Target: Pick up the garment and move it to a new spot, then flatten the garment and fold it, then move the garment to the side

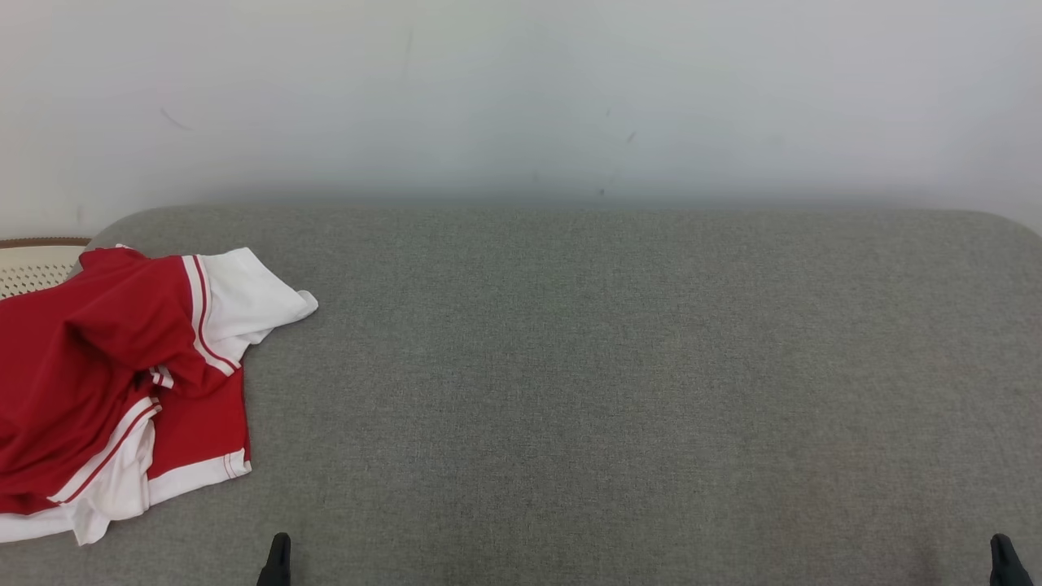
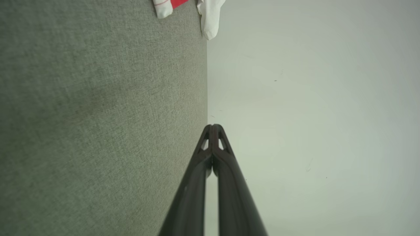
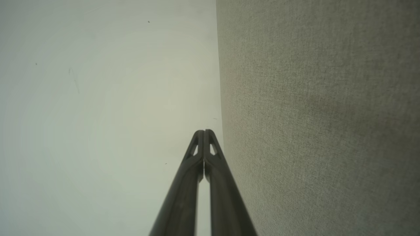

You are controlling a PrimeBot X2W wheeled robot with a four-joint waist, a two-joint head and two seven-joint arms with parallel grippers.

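A red garment (image 1: pixel 106 374) with white sleeves and white striped trim lies crumpled at the far left of the grey cloth-covered surface (image 1: pixel 610 391). A white sleeve end and a bit of red of the garment (image 2: pixel 208 16) show at the top of the left wrist view. My left gripper (image 1: pixel 277 557) pokes up at the bottom edge, right of and below the garment, apart from it; its fingers meet at the tips (image 2: pixel 213 126), shut on nothing. My right gripper (image 1: pixel 1005 557) sits at the bottom right, its tips pressed together (image 3: pixel 204 131), empty.
A pale wall (image 1: pixel 521 98) rises right behind the grey surface. A woven cream basket with a brown rim (image 1: pixel 37 260) stands at the far left behind the garment. The surface's back corners are rounded.
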